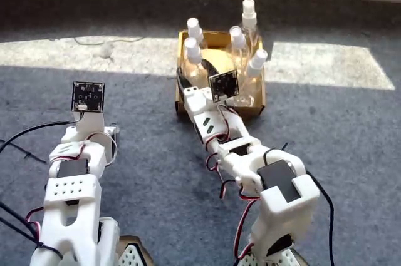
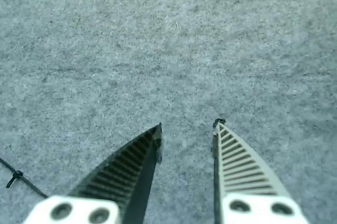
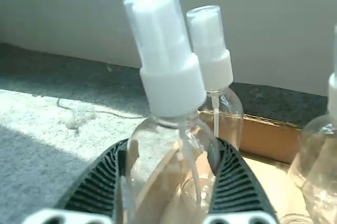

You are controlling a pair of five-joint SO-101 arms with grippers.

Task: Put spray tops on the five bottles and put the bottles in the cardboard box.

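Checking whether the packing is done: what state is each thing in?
Gripped bottle: spray top on, tilted.
Other four bottles: spray tops on, in the cardboard box.
Cardboard box: open-topped, on the carpet.
Right gripper: shut on the gripped bottle.
Left gripper: open, empty, above the carpet.

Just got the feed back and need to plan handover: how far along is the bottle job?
Nearly done. All five bottles sit within the cardboard box, each wearing a spray top. In hand: the right gripper is shut on the front-left bottle, which leans; whether it rests on the box floor is unclear. Remaining: release it and withdraw. The left gripper is open over the carpet.
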